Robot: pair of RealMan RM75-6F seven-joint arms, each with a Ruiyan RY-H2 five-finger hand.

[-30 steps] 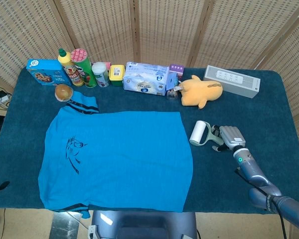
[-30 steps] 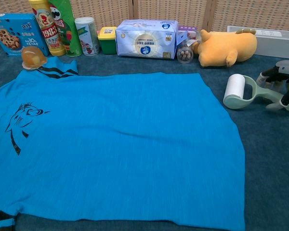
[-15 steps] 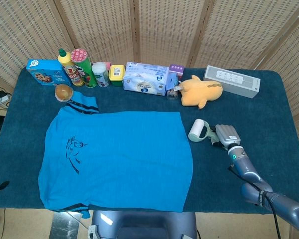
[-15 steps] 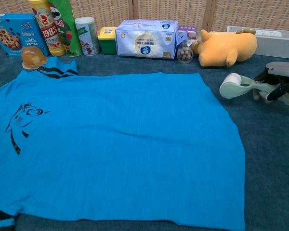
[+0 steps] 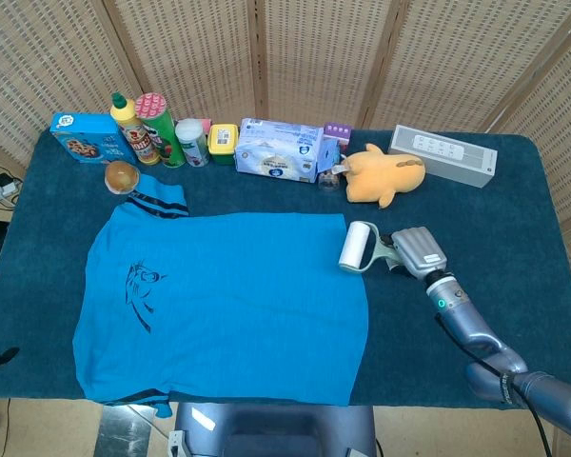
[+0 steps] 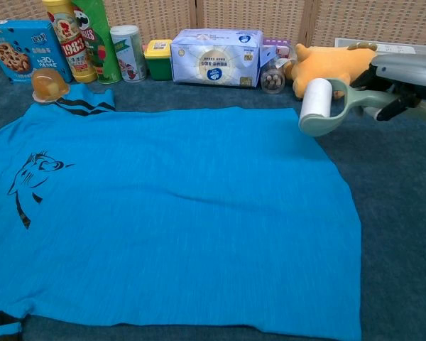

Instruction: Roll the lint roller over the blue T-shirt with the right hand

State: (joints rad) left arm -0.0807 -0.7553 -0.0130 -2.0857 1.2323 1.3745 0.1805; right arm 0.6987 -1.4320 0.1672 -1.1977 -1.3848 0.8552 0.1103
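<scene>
The blue T-shirt lies flat on the dark blue table cover, with a black cat drawing near its left side. My right hand grips the pale green handle of the lint roller. The roller's white head hangs lifted over the shirt's right top corner, in front of the orange plush. My left hand shows only at the left edge of the head view.
Along the back edge stand a cookie box, a yellow bottle, a green can, a small can, a yellow-lidded tub, a tissue pack, an orange plush toy and a grey box. A round bun sits at the shirt's collar.
My right hand has lifted the lint roller off the table and carried it left, from beside the shirt to its right top corner.
</scene>
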